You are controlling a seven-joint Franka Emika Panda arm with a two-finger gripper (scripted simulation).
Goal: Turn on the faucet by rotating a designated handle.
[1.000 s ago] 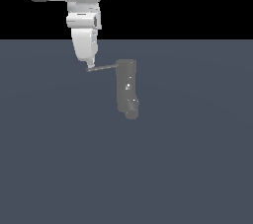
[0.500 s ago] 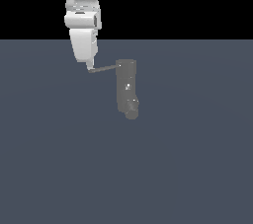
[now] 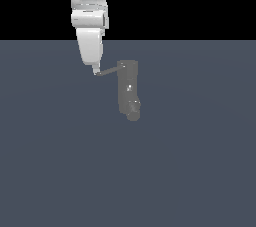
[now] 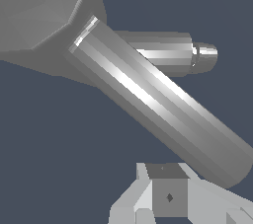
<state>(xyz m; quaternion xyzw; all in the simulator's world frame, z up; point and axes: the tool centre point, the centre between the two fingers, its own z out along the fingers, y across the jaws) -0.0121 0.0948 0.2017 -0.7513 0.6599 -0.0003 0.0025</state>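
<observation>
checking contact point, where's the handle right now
In the exterior view the handle projects from the top of the faucet toward that view's left, its free end right at the gripper tip.

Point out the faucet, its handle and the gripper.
faucet (image 3: 128, 87): exterior view, middle of the upright body.
handle (image 3: 107, 72): exterior view, mid-rod.
gripper (image 3: 95, 71): exterior view, fingertips at the rod's free end.

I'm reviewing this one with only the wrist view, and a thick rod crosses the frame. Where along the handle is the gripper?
Observer: The exterior view shows the gripper at the handle's free end, away from the faucet.
Operator: Which way does the handle stick out?
Observer: It sticks out toward the exterior view's left, from the top of the faucet.
Operator: And the spout?
Observer: The spout nub sits at the faucet's lower end, well clear of the gripper.
</observation>
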